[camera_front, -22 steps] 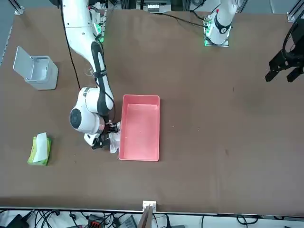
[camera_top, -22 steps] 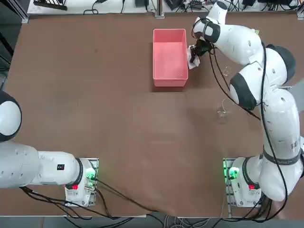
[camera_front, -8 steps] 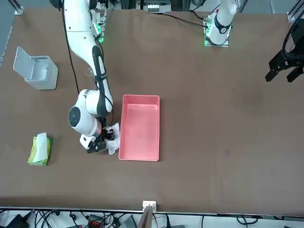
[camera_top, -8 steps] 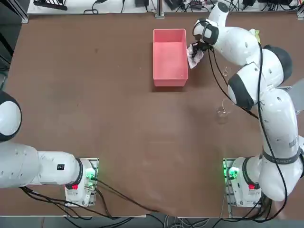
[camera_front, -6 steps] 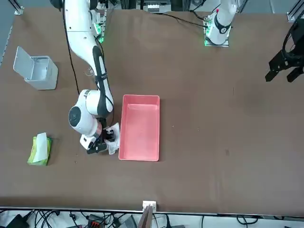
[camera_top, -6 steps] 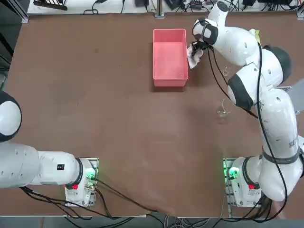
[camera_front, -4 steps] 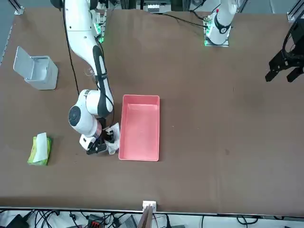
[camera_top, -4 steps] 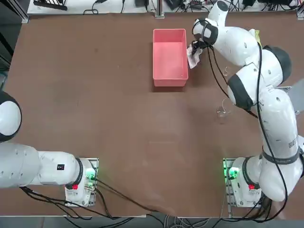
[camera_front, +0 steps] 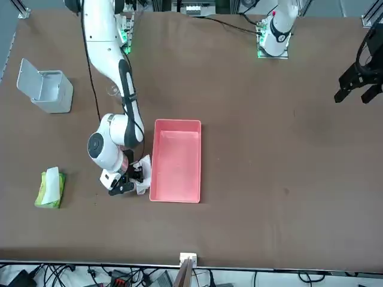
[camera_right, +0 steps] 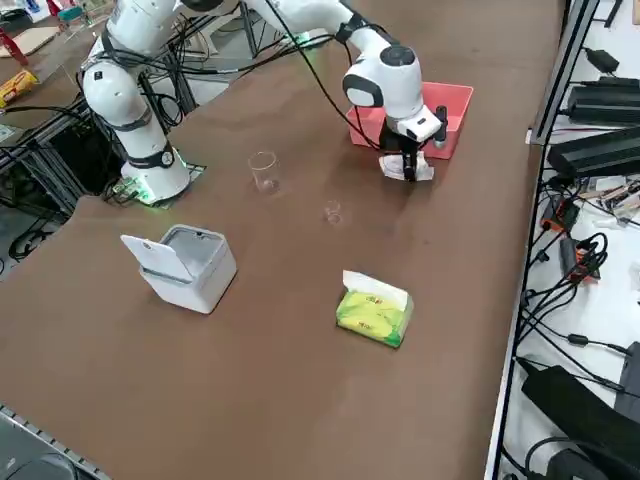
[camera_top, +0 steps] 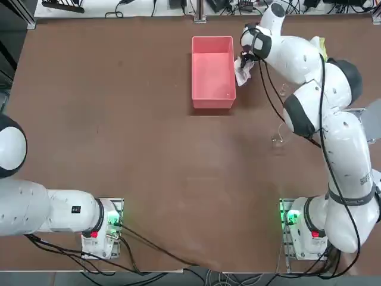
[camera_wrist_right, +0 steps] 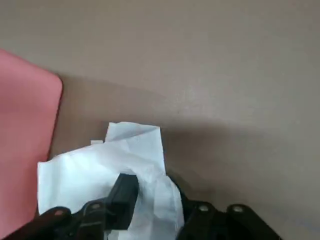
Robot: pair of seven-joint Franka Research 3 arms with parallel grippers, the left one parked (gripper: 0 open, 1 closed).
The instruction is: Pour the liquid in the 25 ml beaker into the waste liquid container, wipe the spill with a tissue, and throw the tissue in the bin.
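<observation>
My right gripper [camera_top: 244, 62] is down at the table beside the long wall of the waste liquid container [camera_top: 212, 89], a pink tray. It is shut on the tissue [camera_wrist_right: 131, 157], which spreads crumpled and white on the tabletop around the fingers [camera_wrist_right: 123, 191]. The same tissue [camera_front: 143, 174] lies against the tray's outer wall [camera_front: 154, 170], and the right side view shows the tissue [camera_right: 421, 170] under the gripper [camera_right: 407, 162]. The 25 ml beaker [camera_right: 333, 212] stands upright on the table away from the gripper. The bin [camera_right: 192, 266] stands with its lid raised.
A wider glass beaker [camera_right: 263, 170] stands closer to the arm's base, the same beaker [camera_top: 277, 140] in the top view. The yellow-green tissue pack [camera_right: 375, 312] with a sheet sticking out lies between the bin [camera_front: 52, 91] and the table's far edge.
The gripper has slid the tissue a short way along the tray's side, toward the table's far edge, staying low on the table. Nothing else has moved.
</observation>
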